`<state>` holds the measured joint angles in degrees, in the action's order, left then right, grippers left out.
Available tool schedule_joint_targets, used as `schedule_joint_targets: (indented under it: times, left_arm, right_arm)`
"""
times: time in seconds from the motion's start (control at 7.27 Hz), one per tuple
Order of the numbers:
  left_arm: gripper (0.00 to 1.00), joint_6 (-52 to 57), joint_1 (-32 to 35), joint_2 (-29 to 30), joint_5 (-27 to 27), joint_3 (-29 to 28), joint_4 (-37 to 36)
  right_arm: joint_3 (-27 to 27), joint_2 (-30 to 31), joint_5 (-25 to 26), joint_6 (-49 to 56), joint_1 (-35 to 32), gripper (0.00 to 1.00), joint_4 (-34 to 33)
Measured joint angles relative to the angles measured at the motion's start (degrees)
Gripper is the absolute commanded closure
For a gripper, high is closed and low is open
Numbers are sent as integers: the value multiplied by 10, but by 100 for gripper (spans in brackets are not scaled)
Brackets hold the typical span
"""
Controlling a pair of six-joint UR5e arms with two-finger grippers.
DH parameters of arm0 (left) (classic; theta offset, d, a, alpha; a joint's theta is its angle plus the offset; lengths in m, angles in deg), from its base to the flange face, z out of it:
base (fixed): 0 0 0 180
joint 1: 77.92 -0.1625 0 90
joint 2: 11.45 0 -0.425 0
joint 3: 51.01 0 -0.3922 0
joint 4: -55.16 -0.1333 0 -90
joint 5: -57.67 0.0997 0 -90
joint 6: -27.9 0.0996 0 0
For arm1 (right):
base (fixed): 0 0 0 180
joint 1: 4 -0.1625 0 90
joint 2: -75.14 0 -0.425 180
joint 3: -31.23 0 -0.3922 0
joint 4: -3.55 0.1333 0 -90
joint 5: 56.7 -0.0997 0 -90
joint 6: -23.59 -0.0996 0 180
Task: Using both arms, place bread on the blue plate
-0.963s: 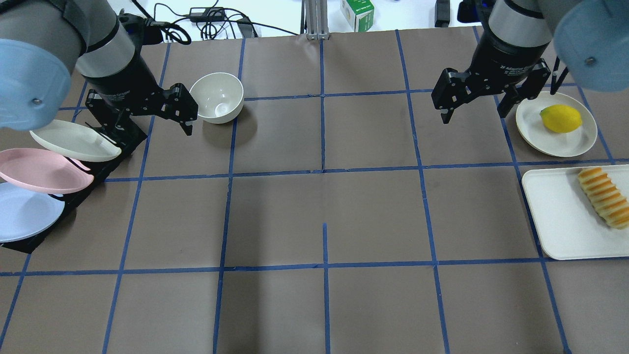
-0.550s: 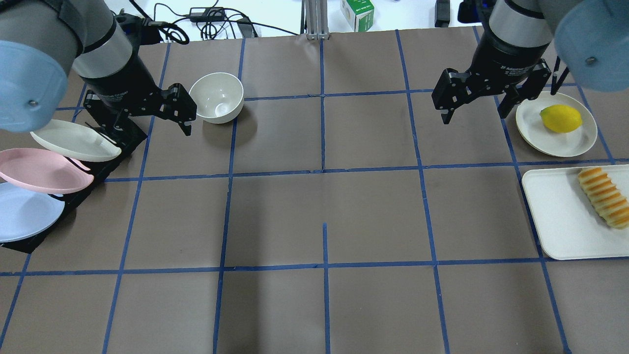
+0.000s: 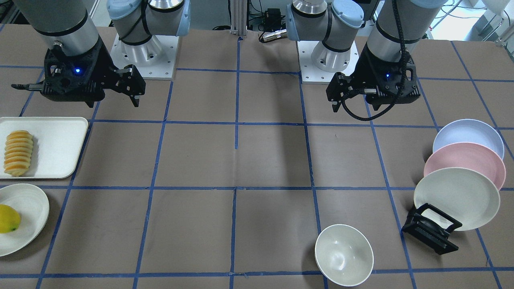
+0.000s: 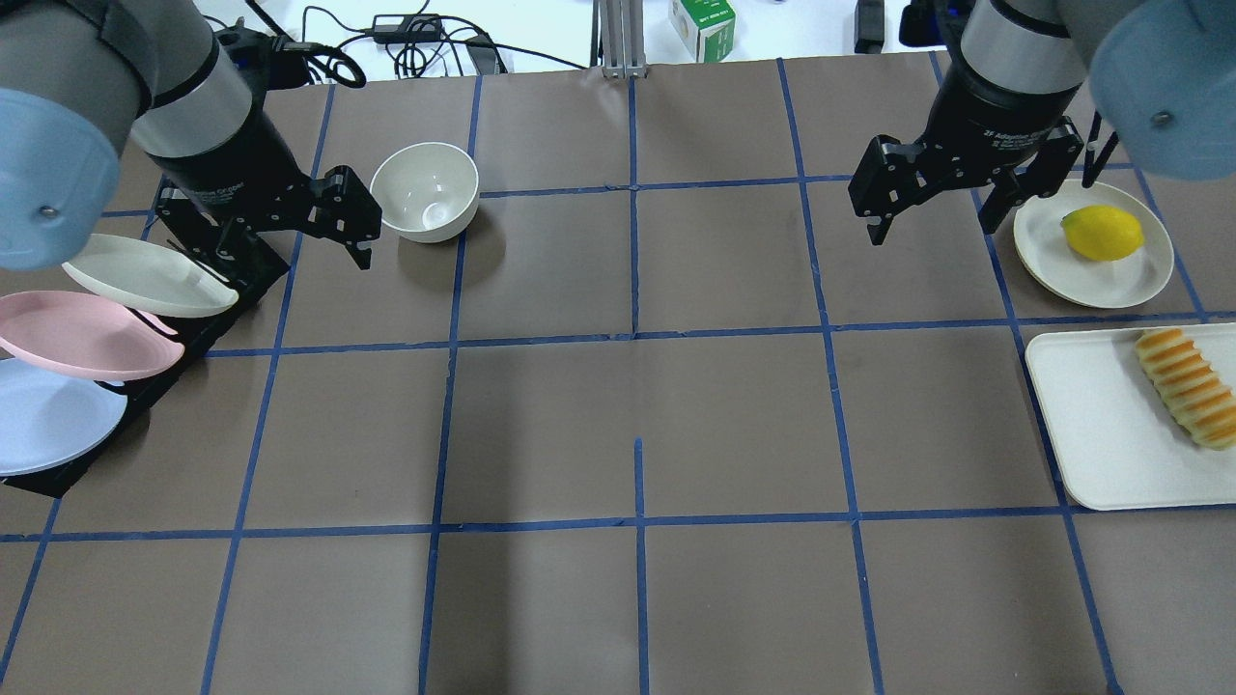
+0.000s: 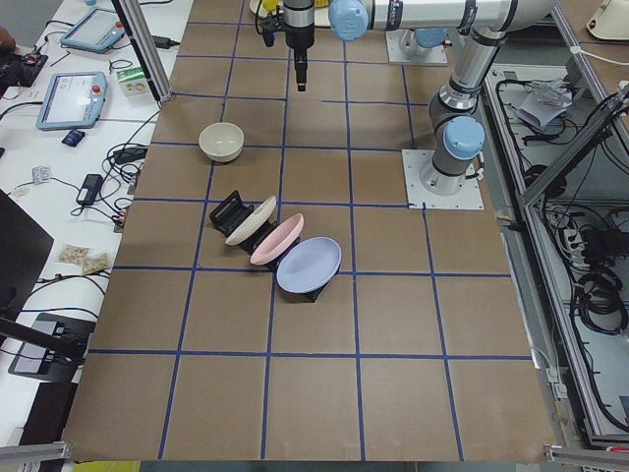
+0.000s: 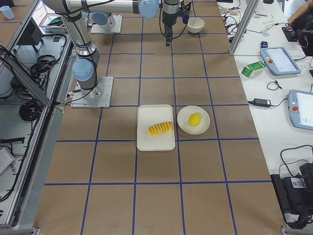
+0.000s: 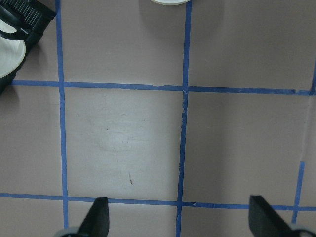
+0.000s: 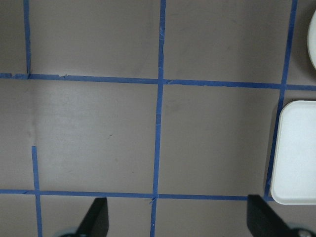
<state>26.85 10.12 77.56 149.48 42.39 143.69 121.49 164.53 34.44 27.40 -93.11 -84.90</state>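
The bread (image 4: 1188, 386), an orange ridged loaf, lies on a white tray (image 4: 1091, 425) at the right edge; it also shows in the front view (image 3: 18, 152). The blue plate (image 4: 48, 415) leans in a black rack (image 4: 232, 285) at the left edge, nearest the robot; it also shows in the front view (image 3: 468, 134). My left gripper (image 4: 285, 246) hangs open and empty above the table, between the rack and a white bowl. My right gripper (image 4: 930, 230) hangs open and empty, left of the lemon's plate, well away from the bread. Both wrist views show spread fingers over bare table.
A pink plate (image 4: 82, 333) and a cream plate (image 4: 145, 275) lean in the same rack, beyond the blue one. A white bowl (image 4: 425, 191) stands just right of my left gripper. A lemon (image 4: 1101, 232) sits on a cream plate (image 4: 1130, 275) beyond the tray.
My left arm has shifted slightly to the left. My right arm has barely moved. Both grippers stay open.
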Motion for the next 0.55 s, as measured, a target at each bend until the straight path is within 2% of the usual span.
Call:
schedule_joint_targets:
  times: [0.55]
  left_arm:
    - [0, 3, -10, 0, -1, 0, -6]
  right_arm:
    - [3, 1, 2, -1, 1, 0, 2]
